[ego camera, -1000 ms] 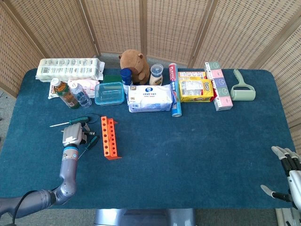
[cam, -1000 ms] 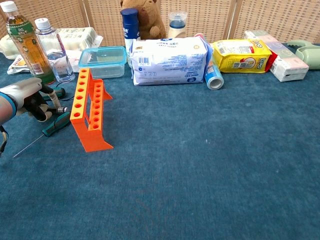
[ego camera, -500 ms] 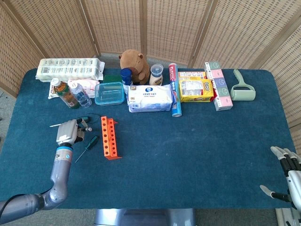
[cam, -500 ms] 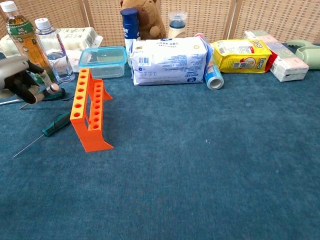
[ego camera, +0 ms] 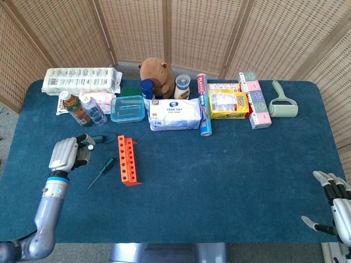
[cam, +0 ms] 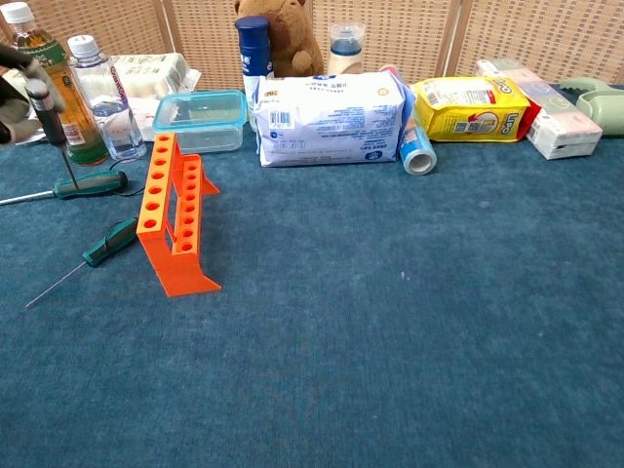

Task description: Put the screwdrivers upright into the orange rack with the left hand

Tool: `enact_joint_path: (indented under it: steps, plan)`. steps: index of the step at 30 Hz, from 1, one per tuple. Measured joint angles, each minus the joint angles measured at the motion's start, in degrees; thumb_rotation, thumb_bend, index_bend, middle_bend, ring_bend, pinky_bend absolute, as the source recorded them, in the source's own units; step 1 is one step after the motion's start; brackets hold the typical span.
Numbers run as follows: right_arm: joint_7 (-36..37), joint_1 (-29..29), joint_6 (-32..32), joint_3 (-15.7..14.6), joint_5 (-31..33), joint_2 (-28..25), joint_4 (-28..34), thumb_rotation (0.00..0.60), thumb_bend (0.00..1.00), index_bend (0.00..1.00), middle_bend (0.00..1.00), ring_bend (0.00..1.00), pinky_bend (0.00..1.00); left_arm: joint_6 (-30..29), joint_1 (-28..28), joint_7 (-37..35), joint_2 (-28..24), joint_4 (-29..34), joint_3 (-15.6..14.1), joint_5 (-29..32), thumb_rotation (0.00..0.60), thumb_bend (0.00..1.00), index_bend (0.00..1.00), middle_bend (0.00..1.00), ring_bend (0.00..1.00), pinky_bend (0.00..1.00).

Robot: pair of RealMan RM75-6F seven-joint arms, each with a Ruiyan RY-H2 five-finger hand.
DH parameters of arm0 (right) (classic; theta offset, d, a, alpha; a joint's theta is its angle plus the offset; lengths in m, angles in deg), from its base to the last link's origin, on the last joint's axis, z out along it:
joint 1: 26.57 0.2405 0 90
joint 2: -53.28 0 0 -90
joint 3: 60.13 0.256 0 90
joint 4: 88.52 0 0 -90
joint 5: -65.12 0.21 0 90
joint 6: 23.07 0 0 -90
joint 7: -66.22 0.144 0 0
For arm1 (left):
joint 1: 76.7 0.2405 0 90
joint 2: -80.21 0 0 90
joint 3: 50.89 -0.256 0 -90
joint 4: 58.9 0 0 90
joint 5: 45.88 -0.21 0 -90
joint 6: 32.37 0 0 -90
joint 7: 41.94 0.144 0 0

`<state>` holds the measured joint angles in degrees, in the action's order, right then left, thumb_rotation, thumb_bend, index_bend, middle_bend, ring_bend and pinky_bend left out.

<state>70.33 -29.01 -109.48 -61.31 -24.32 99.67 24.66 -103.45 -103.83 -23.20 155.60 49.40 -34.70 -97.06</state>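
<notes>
Screwdrivers first, head view: one (ego camera: 102, 171) lies flat on the blue table (ego camera: 230, 175) just left of the orange rack (ego camera: 127, 160); the left hand (ego camera: 67, 153) grips another, and the right hand (ego camera: 334, 211) hovers above the table with fingers spread, holding nothing. Chest view: the held screwdriver (cam: 54, 127) hangs upright, tip down, above a third one (cam: 73, 186) lying flat.

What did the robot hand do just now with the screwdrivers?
The left robot hand lifted off the blue table and moved left, raising a dark-handled screwdriver upright, tip down. The two green-handled screwdrivers on the cloth, the orange plastic rack and the right robot hand stayed put.
</notes>
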Motion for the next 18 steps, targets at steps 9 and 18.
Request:
enact_joint_path:
  steps: [9, 18]
  plan:
    - [-0.9, 0.0, 0.1, 0.1, 0.4, 0.3, 0.2, 0.600, 0.00, 0.07, 0.11, 0.08, 0.01, -1.3, 4.2, -8.1, -6.6, 8.4, -2.3, -10.2, 0.600, 0.49, 0.50, 0.85, 0.79, 0.92]
    - [-1.5, 0.1, 0.1, 0.1, 0.5, 0.5, 0.2, 0.600, 0.00, 0.07, 0.11, 0.08, 0.01, -1.7, 8.4, -18.7, -12.6, 14.9, -5.3, -19.1, 0.600, 0.49, 0.50, 0.85, 0.79, 0.92]
